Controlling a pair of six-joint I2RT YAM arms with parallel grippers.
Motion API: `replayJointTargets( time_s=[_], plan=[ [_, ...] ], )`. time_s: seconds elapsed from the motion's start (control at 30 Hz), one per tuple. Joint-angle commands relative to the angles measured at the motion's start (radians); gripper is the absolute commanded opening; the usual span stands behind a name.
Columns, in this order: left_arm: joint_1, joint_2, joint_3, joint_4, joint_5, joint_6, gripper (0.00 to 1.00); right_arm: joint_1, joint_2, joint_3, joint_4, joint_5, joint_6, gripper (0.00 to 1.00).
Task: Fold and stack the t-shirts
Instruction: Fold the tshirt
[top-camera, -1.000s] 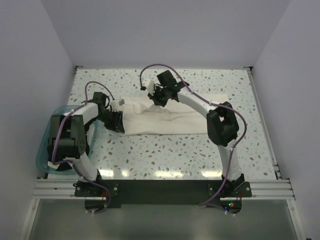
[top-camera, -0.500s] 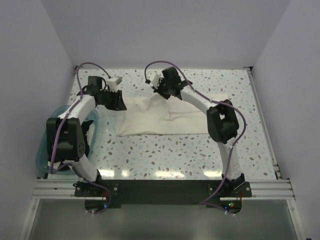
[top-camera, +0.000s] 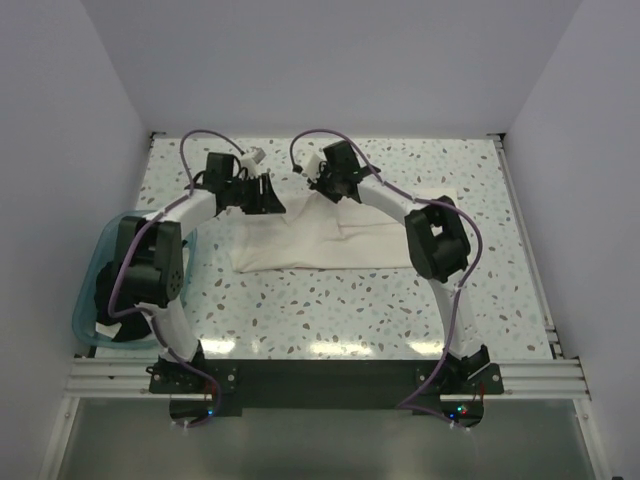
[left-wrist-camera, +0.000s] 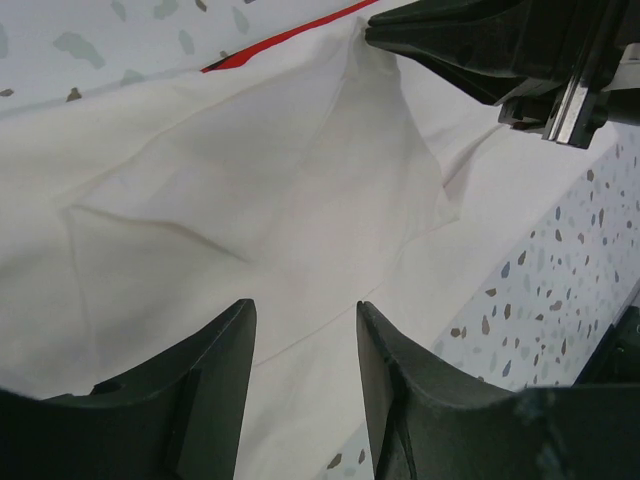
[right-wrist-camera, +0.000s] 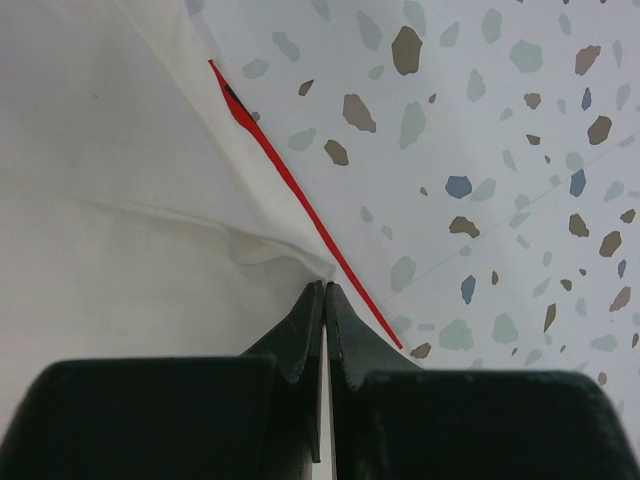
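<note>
The white t-shirt lies folded in a wide band across the middle of the table. A thin red strip of its print shows along its far edge, also in the left wrist view. My right gripper is at the shirt's far edge, shut on a pinch of the white cloth. My left gripper is open just above the cloth near the far left corner, holding nothing. The right gripper's fingers lie close ahead of it. The black t-shirt is in the teal tub at the left.
A translucent teal tub sits at the table's left edge, partly under the left arm. The speckled table shows bare in front of the shirt. Walls enclose the table on three sides.
My left gripper has swung from the shirt's near left corner up to its far edge and to the right, ending close to the right gripper. The right gripper has shifted slightly toward the far side.
</note>
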Motion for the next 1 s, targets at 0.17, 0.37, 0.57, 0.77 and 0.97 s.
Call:
replayJointTargets(
  time_s=[0.17,0.37,0.57,0.77,0.97],
  plan=[
    [-0.033,0.117,0.02,0.145,-0.043,-0.197,0.5,-0.01,-0.001,0.04,0.056,-0.03,-0.003,0.0],
    [-0.039,0.174,0.042,0.142,-0.046,-0.222,0.49,-0.01,0.006,0.046,0.056,-0.039,0.001,0.0],
    [-0.048,0.209,0.051,0.172,-0.034,-0.245,0.47,-0.011,0.013,0.048,0.053,-0.047,0.004,0.0],
    [-0.055,0.234,0.076,0.189,-0.02,-0.256,0.42,-0.011,0.017,0.059,0.047,-0.047,0.004,0.0],
    [-0.056,0.24,0.094,0.175,-0.014,-0.248,0.22,-0.013,0.014,0.063,0.04,-0.053,0.001,0.0]
  ],
)
